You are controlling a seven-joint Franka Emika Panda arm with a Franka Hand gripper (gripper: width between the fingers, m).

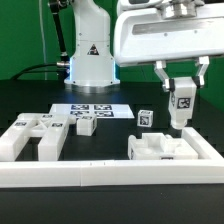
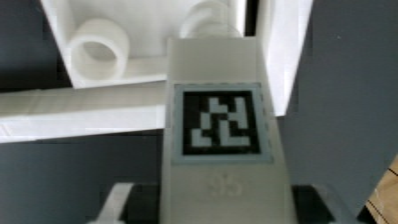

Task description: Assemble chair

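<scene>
My gripper [image 1: 181,93] is shut on a white chair leg [image 1: 181,108], a blocky bar with a black-and-white tag, held upright at the exterior view's right. The leg's lower end hangs just above a white blocky chair part [image 1: 160,148] lying on the table. In the wrist view the tagged leg [image 2: 222,120] runs out from between the fingers [image 2: 132,200]. Beyond it lies that white part, with a round hole [image 2: 103,52]. Whether the leg touches the part I cannot tell.
A small tagged piece [image 1: 146,118] stands beside the part. More white chair pieces [image 1: 30,137] and a small block [image 1: 87,125] lie at the exterior view's left. The marker board [image 1: 92,108] lies before the arm's base. A white border rail [image 1: 110,176] runs along the front.
</scene>
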